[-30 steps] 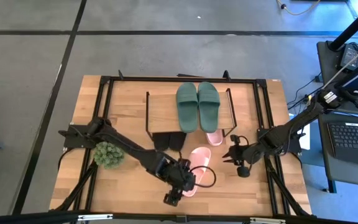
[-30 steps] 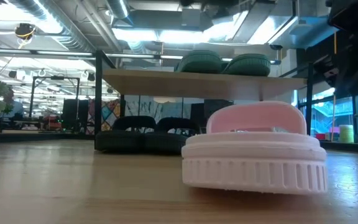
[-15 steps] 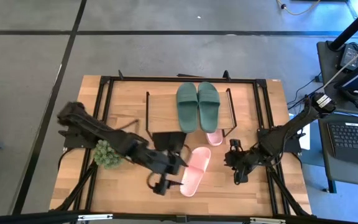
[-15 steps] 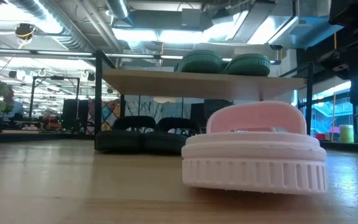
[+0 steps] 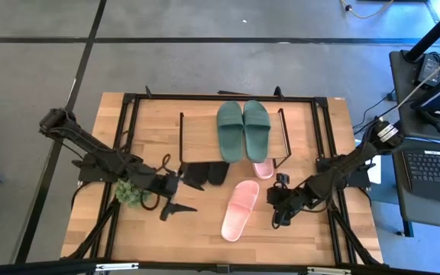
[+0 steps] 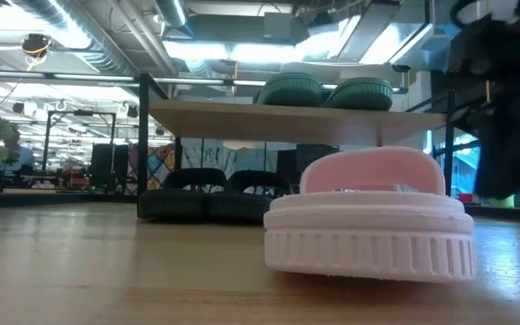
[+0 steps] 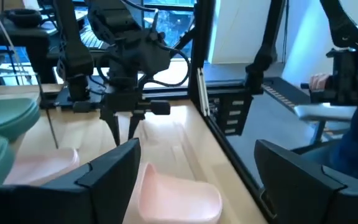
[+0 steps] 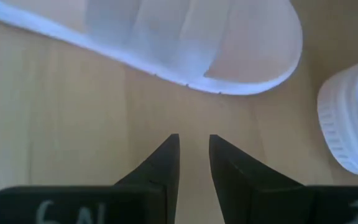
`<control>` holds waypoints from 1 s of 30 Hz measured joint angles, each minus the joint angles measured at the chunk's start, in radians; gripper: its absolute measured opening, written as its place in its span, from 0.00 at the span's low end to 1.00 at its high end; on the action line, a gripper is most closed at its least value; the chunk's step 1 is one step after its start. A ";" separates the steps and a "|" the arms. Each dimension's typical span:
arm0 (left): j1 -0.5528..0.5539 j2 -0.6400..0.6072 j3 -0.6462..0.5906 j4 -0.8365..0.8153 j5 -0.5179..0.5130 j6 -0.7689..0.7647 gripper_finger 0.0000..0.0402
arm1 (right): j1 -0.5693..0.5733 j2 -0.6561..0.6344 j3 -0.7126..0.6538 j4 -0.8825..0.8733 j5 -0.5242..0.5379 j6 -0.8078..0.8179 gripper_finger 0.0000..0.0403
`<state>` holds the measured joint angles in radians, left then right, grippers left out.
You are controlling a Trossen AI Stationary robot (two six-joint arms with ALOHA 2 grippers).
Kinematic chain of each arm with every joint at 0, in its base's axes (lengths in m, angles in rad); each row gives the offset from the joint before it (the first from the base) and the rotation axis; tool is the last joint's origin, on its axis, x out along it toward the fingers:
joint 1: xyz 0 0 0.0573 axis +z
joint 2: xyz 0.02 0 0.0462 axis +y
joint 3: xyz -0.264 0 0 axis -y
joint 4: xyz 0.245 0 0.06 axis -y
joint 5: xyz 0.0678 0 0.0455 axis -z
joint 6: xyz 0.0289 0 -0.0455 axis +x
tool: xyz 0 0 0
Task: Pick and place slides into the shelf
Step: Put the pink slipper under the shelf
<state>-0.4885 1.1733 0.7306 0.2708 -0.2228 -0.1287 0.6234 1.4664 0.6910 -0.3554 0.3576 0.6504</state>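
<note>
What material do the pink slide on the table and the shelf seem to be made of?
The pink slide looks like soft moulded foam with a matte finish: a thick one-piece sole with ribbed edges and no seams. The shelf seems to have a light wooden top board, with visible grain, on thin black legs that look like metal wire.
</note>
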 joint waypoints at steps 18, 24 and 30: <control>-0.006 -0.037 -0.091 -0.012 -0.002 0.008 0.76 | -0.100 0.188 0.000 0.235 0.004 -0.050 0.22; -0.006 -0.037 -0.091 -0.016 -0.001 0.009 0.76 | -0.127 0.188 -0.001 0.252 0.008 -0.090 0.22; -0.006 -0.037 -0.091 -0.017 -0.001 0.009 0.76 | -0.151 0.188 -0.001 0.280 0.008 -0.119 0.22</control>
<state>-0.4942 1.1366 0.6395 0.2538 -0.2237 -0.1200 0.4729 1.6547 0.6899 -0.0757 0.3653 0.5317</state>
